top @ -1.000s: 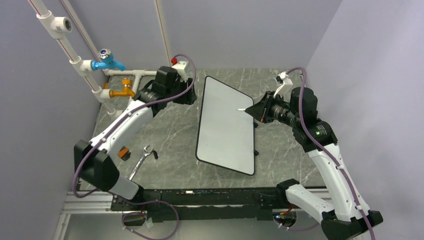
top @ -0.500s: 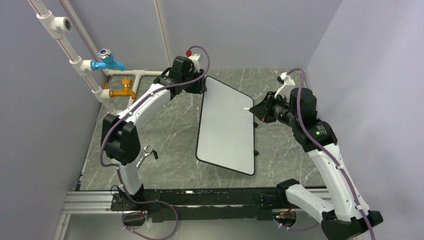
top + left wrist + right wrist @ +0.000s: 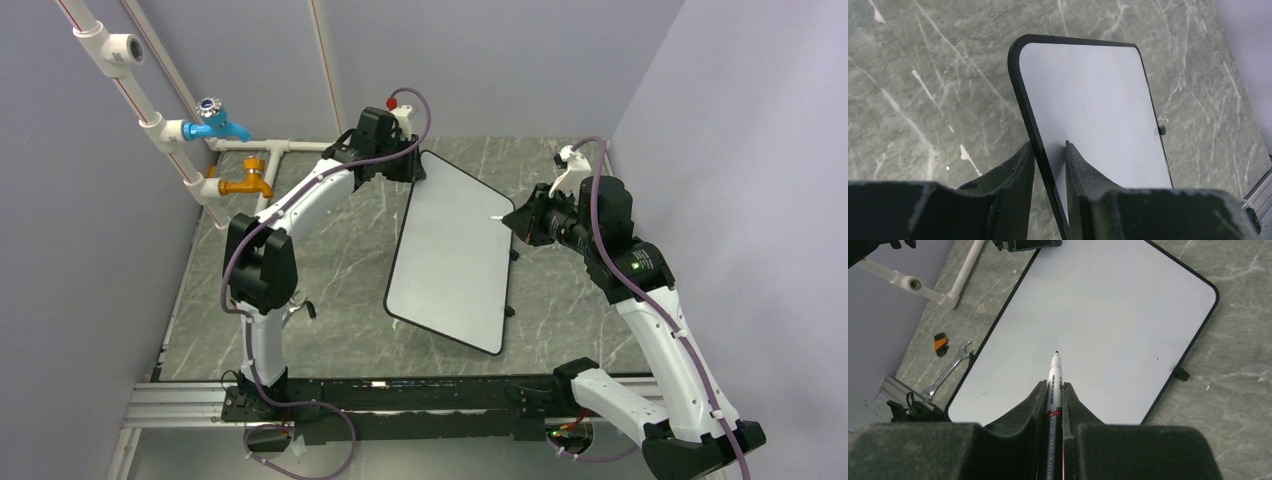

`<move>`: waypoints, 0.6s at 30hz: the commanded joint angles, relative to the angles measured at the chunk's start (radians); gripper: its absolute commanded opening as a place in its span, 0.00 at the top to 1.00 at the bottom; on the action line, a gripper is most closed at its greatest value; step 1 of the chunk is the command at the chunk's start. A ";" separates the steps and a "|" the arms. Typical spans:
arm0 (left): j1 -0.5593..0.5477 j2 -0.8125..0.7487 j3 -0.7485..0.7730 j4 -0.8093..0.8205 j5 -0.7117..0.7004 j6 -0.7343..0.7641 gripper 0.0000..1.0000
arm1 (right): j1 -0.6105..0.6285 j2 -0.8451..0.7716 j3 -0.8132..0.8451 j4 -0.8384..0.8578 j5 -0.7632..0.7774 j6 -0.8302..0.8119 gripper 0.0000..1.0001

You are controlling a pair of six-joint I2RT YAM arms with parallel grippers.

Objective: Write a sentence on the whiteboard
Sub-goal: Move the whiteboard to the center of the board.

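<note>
Grey marble table [image 3: 330, 260] between lilac walls. The board [image 3: 450, 250] lies mid-table, askew, its face blank; no sentence is begun. The left gripper [image 3: 1049, 145] straddles the board's left rim, one jaw on each side and close in; whether they bite I cannot tell. The right gripper [image 3: 1054, 387] is pinched on a marker [image 3: 1055, 367], tip at the face, contact unclear.

Risk: held at one corner and standing on small feet, the board may pivot or skid under pen pressure, spoiling strokes; a loose clamp would worsen that. The wrench [image 3: 950, 371] and blue tap [image 3: 215, 125] sit well left, and nothing seems to block the marker.
</note>
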 commanded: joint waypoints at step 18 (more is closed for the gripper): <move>-0.153 0.236 0.387 -0.008 0.271 0.070 0.47 | -0.003 -0.025 0.041 -0.053 0.053 -0.055 1.00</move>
